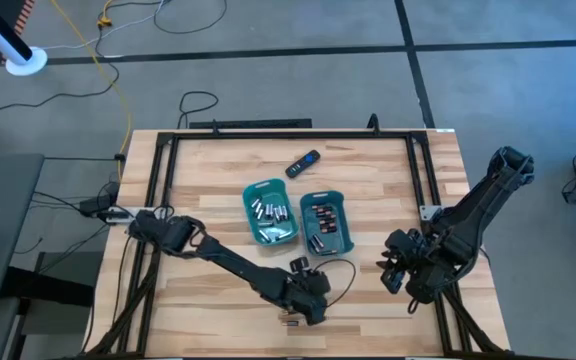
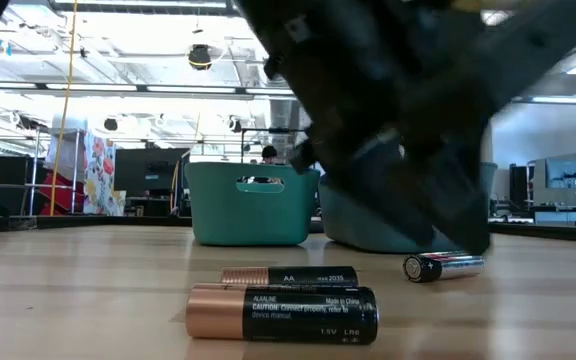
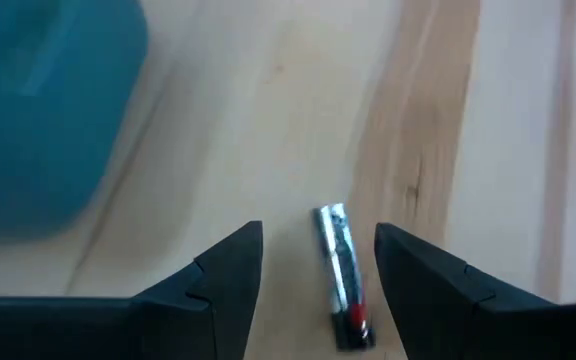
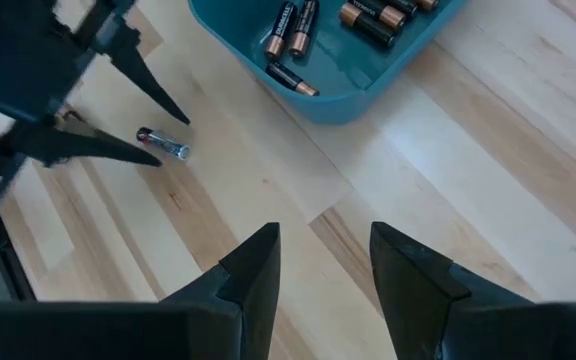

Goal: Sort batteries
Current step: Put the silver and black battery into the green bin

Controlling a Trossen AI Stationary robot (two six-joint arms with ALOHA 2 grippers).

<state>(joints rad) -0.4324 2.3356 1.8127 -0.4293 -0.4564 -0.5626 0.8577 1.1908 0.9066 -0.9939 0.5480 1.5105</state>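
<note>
Nearest to lens: black-and-copper AA battery (image 2: 282, 313) lying on its side on the pale wooden bench (image 2: 88, 300), a second, slimmer copper-and-black battery (image 2: 288, 276) just behind it.
Silver cell: small silvery-grey battery with a red band (image 3: 342, 275) flat on the bench, lying between the two dark fingers of the left end effector (image 3: 318, 262); no contact visible.
Left end effector: low over the near edge of the bench (image 1: 306, 298), fingers apart, nothing clamped.
Right end effector: (image 4: 324, 262) raised over the right side of the bench (image 1: 400, 270), fingers spread, empty, well apart from the loose cells.
Left tray: teal plastic tray (image 1: 269, 212) at mid-bench, holding several silvery-grey batteries.
Right tray: second teal plastic tray (image 1: 327, 224) touching or just beside the first, holding dark batteries with coppery ends (image 4: 290, 28).
Remote: black remote with a blue button (image 1: 303, 163) beyond the trays, apart from them.
Background: a person (image 2: 269, 154) visible far across the room, behind the trays.
</note>
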